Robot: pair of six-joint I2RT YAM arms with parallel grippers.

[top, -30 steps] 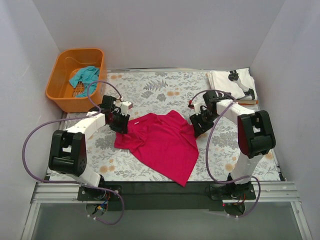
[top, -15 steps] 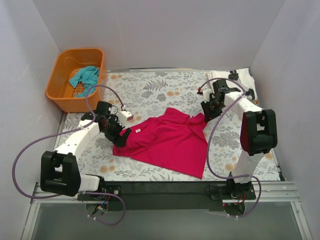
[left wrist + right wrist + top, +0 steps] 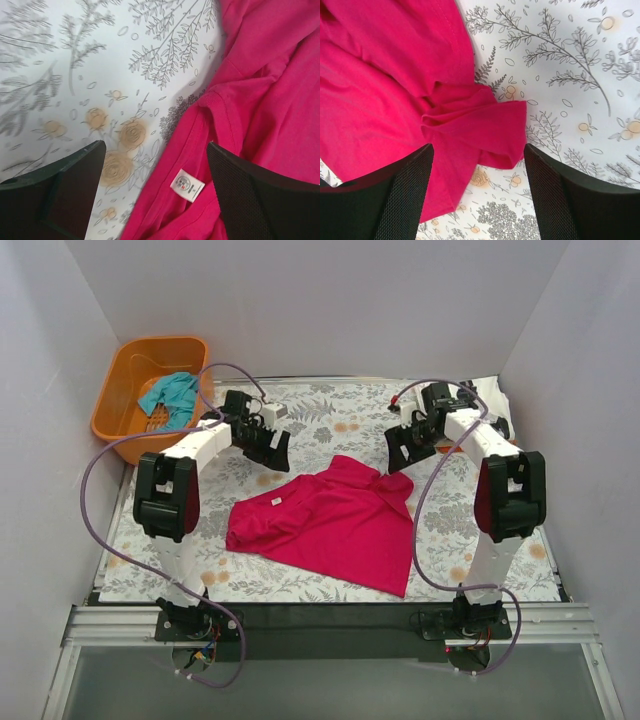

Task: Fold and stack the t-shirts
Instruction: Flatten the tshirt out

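The magenta-red t-shirt point(image 3: 330, 525) lies loosely spread and creased on the middle of the floral table. My left gripper point(image 3: 272, 450) hovers open just behind its left edge. In the left wrist view the collar with its white label point(image 3: 187, 185) lies below, between the open fingers point(image 3: 65, 185). My right gripper point(image 3: 400, 452) hangs open behind the shirt's right corner; the right wrist view shows a bunched sleeve point(image 3: 485, 125) under it. The teal t-shirt point(image 3: 170, 392) lies in the orange basket. The white t-shirt point(image 3: 497, 400) sits at the back right, mostly hidden by my right arm.
The orange basket point(image 3: 125, 430) stands at the back left corner, on the floral cloth point(image 3: 330, 420). Grey walls close in both sides and the back. Purple cables loop out from both arms.
Both grippers let go of the magenta-red t-shirt and drew away toward the back of the table. The shirt dropped and now lies wider and flatter.
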